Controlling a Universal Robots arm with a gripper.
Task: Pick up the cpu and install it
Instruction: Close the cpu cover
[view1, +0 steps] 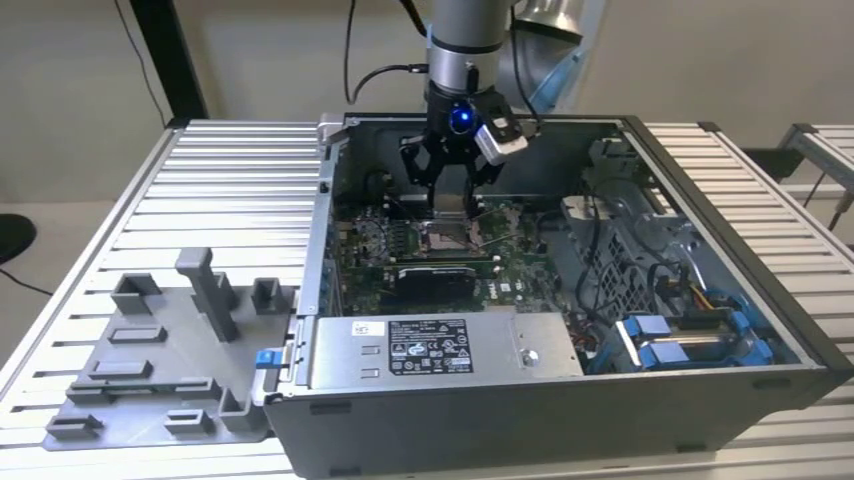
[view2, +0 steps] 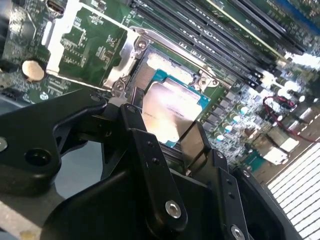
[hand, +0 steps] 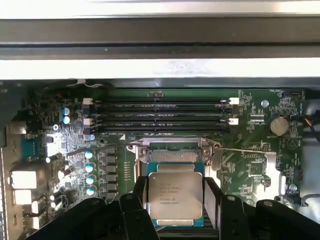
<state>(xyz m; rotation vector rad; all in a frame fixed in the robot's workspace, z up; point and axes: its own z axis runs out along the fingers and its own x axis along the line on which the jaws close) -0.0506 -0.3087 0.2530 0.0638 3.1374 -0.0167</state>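
Tool (view1: 451, 203) is clenched on the cpu (hand: 175, 195), fingers (hand: 212, 199) pressing two opposite edges, metal top facing up. The cpu hangs level just over the open socket (hand: 172, 151) on the motherboard (hand: 250, 165), inside the computer case (view1: 534, 410), which stands on the worktop (view1: 227, 180) toward the exterior view's right.

Hazards, as judged:
- The grip is on thin edges only, so a slip would drop the chip onto the socket contacts.
- The chip looks offset from the socket opening; lowering it misaligned or tilted could bend contacts or catch the metal frame (view2: 131, 57).
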